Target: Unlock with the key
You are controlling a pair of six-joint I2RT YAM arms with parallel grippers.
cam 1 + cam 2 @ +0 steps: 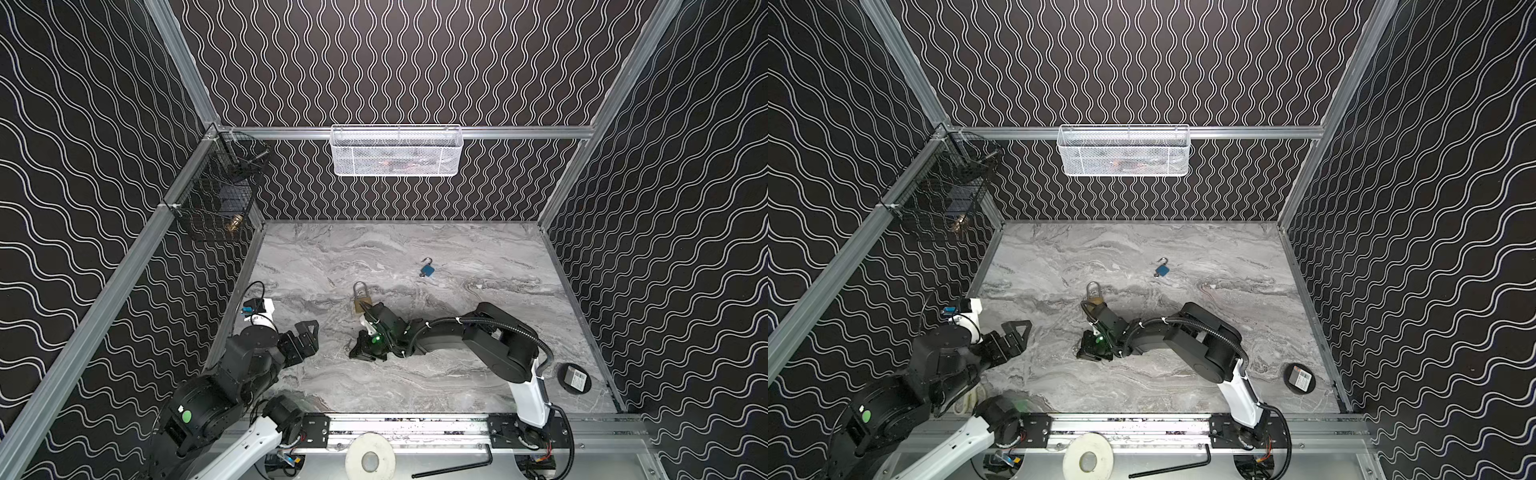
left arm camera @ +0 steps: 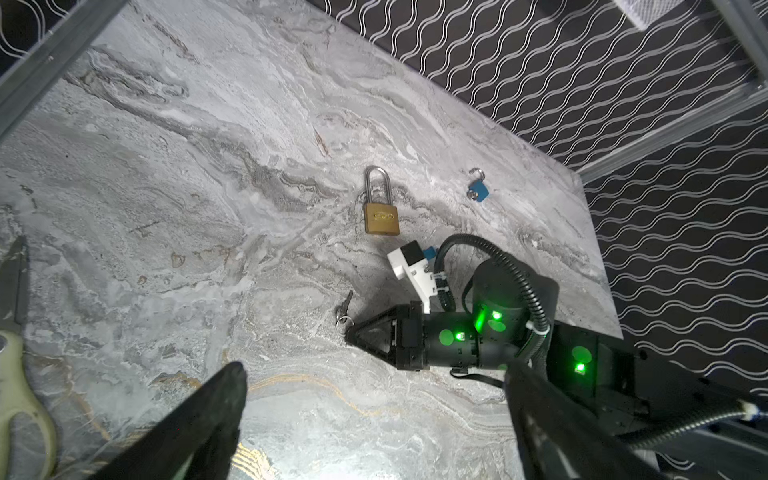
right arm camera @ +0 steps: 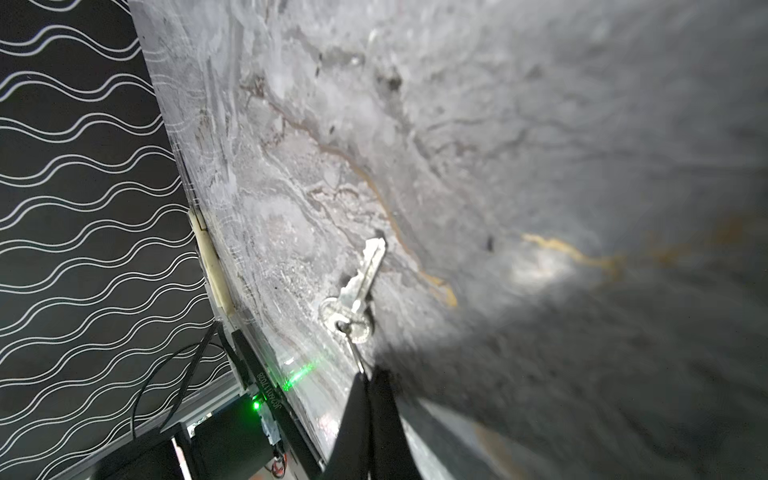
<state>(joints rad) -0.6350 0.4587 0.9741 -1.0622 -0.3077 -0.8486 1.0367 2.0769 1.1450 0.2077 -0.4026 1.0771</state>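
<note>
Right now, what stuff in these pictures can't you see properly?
Brass padlock: in both top views the right arm covers its lower end, so no keyhole shows.
Keys: top views, too small and dark at the right hand tips.
White basket: top views, mesh blurs what is inside.
Black disc label: top views, print too small.
Table: right wrist view, blurred close to the lens.
</note>
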